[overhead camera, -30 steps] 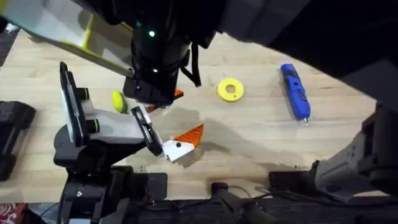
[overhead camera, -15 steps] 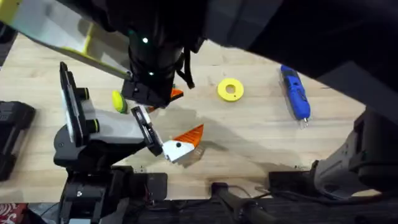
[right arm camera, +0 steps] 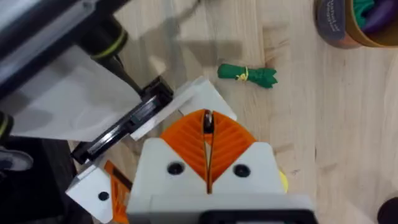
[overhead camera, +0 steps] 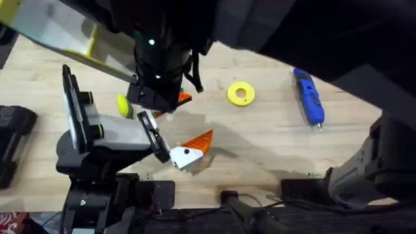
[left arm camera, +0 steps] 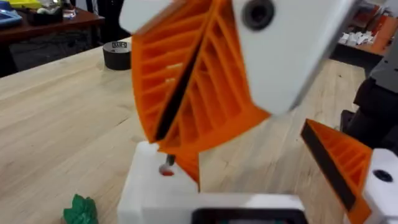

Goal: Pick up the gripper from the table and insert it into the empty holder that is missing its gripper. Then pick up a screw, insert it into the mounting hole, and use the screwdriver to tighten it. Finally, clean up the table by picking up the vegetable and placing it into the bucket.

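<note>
A screw sits pinched between the right gripper's orange ribbed fingers, right over the white holder of the left arm's claw. From above, the right arm's dark wrist hides most of those fingers; just an orange sliver peeks out. The left gripper stands open, both orange fingers mounted. The green vegetable lies on the table near the bucket, which is cut off. The blue screwdriver lies well apart.

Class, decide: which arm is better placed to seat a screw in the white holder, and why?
Right. Its gripper is shut on what looks like a screw, hanging just over the holder. It probably needs only a short descent.
</note>
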You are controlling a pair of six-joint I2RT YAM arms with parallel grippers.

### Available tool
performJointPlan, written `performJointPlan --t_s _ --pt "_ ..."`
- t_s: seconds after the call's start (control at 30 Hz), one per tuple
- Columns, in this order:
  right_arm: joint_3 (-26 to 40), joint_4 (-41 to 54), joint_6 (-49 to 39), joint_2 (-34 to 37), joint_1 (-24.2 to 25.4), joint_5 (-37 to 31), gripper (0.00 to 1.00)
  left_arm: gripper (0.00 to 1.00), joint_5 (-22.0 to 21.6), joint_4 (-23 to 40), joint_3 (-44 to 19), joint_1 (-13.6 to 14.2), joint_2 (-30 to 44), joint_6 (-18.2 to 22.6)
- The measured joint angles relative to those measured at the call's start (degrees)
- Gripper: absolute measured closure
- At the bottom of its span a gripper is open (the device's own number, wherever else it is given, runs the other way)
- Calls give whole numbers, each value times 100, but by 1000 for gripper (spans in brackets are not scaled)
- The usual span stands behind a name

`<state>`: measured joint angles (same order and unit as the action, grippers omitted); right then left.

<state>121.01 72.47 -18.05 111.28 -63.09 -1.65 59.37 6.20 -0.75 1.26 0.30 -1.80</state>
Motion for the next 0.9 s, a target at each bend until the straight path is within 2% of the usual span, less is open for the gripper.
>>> performJointPlan --t_s 0.9 --pt "0 46 -1 149 15 0 995 15 0 0 0 0 0 0"
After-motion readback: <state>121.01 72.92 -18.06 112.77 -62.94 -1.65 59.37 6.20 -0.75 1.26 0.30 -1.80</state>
